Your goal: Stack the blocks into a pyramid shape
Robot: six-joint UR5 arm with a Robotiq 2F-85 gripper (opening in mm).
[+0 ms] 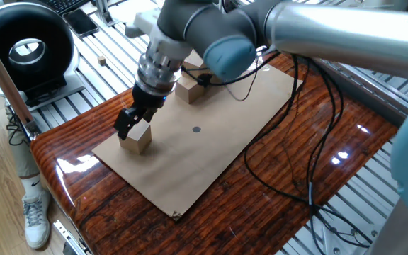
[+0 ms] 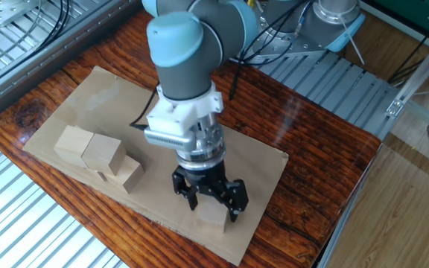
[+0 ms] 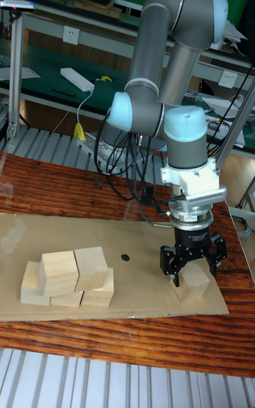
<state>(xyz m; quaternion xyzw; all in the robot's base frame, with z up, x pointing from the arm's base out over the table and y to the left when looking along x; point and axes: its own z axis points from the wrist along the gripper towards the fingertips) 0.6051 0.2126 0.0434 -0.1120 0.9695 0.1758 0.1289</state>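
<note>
A glossy dark red wooden tabletop (image 1: 317, 177) sits on ribbed metal framing, and a flat sheet of brown cardboard (image 1: 211, 156) covers most of its middle. The lone light tan wooden cube (image 3: 193, 282) rests near one short end of the cardboard, close to the sheet's edge and corner, with bare cardboard stretching between it and the other cubes. Its faces are plain, smooth and unmarked. The gripper (image 3: 191, 263) of the grey and blue robot arm (image 3: 170, 54) hangs directly over this cube, its black fingers (image 2: 233, 209) spread apart and reaching down on either side of the cube's top; whether they touch it cannot be told. At the far end of the cardboard stands the partly built pile of matching tan wooden cubes (image 3: 67, 278), two raised cubes sitting side by side on a lower row, well apart from the gripper. A small dark dot (image 1: 196, 129) marks the cardboard between pile and lone cube. Black cables (image 1: 310, 142) trail from the arm across the tabletop.
</note>
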